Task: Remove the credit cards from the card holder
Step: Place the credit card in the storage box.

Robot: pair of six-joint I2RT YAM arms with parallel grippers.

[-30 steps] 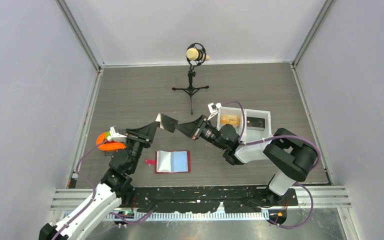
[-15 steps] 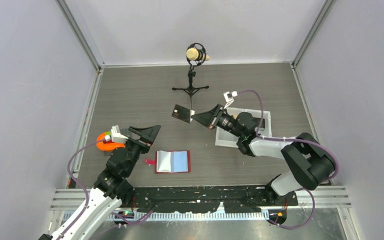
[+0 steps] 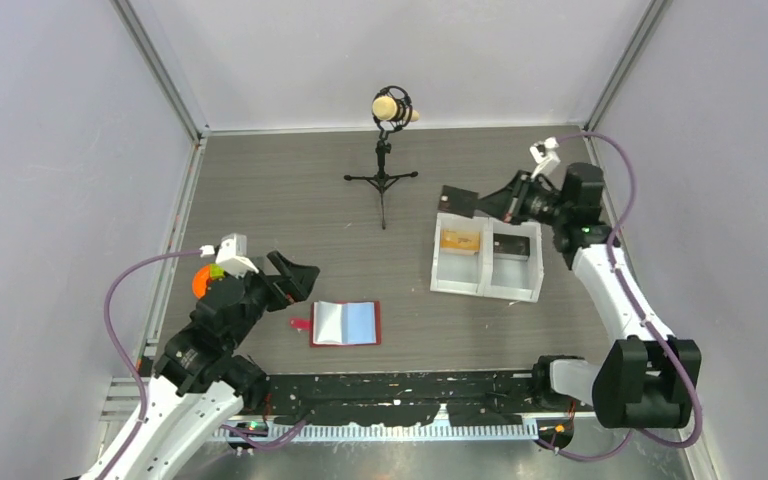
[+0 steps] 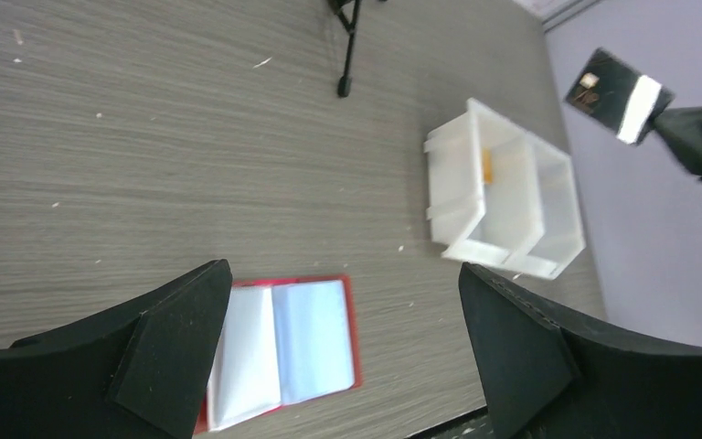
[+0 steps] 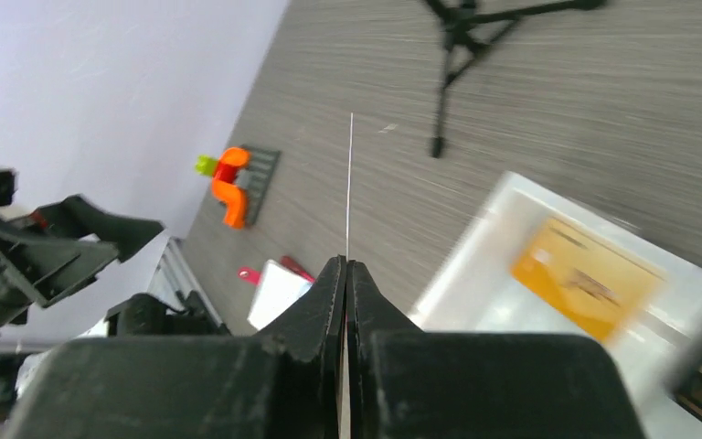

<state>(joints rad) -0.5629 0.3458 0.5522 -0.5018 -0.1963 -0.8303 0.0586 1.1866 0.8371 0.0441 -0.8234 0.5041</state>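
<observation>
No writing could be read anywhere; the print on the golden-yellow slab (image 5: 585, 279) in the white two-compartment tray (image 3: 460, 288) was blurred to dark smears, and the pale mark and white band on the dark grey credit card (image 4: 608, 82) were too small to make out; the right gripper (image 3: 478, 204), jaws clamped on that card, held it in the air over the tray's 12 o'clock edge; its wrist camera caught the card edge-on, a thin line; the slab lay in the tray's left compartment, and a dark flat item (image 3: 513, 243), not identifiable, in the right; the red card holder (image 3: 346, 323) lay open at the tray's 8 o'clock, pale pockets up, a pink-red piece sticking out at its 9 o'clock edge, whether a card or part of the holder, tucked in or loose, could not be told; the left gripper (image 3: 302, 280), jaws wide apart and empty, hung at the holder's 10 o'clock, its arm half hiding an orange block (image 3: 203, 284).
</observation>
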